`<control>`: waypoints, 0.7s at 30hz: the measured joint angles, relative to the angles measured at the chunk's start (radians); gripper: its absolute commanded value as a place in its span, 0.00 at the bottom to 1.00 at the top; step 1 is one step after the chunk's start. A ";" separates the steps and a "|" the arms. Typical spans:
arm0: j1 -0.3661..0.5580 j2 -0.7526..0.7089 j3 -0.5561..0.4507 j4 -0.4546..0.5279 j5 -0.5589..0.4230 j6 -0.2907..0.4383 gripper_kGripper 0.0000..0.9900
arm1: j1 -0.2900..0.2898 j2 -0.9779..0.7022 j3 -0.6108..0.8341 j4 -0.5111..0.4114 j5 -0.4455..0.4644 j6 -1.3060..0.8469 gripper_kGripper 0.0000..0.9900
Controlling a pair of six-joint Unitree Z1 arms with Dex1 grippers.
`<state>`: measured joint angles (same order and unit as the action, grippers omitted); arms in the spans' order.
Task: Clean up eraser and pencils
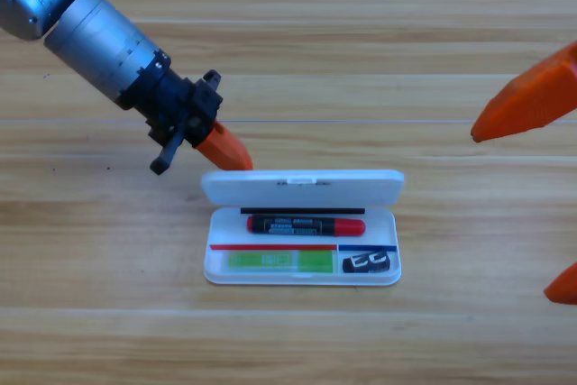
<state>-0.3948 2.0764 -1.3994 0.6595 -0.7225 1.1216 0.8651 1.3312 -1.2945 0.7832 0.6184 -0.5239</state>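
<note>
A white case (302,187) lies open at the table's middle, its lid raised at the back. Inside it rest the pencils: a black-and-red pen (306,224) in the upper slot and a pale green bar (279,261) at the lower left. The small black eraser (370,263) sits in the lower right corner of the case. My left gripper (236,161) comes in from the upper left, shut and holding nothing, its orange tip just at the lid's left back corner. My right gripper (509,215) waits at the right edge, open and large in the picture.
The left arm's grey body (86,29) slants across the upper left of the wooden table (297,60). The right gripper's two orange jaws reach in from the right edge, one above and one below the case's height.
</note>
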 measured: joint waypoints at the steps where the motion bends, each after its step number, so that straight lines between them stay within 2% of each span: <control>1: -0.005 -0.005 0.007 0.000 0.000 0.000 0.00 | 0.000 0.000 0.000 0.000 0.000 0.000 1.00; 9: -0.056 -0.027 0.048 -0.007 0.001 -0.014 0.00 | 0.000 0.000 0.000 0.000 0.003 0.000 1.00; 21: -0.101 -0.029 0.107 -0.102 0.018 -0.031 0.00 | 0.000 0.000 0.001 0.000 0.010 0.000 1.00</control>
<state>-0.4962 2.0473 -1.2926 0.5573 -0.7040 1.0906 0.8651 1.3312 -1.2934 0.7831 0.6283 -0.5239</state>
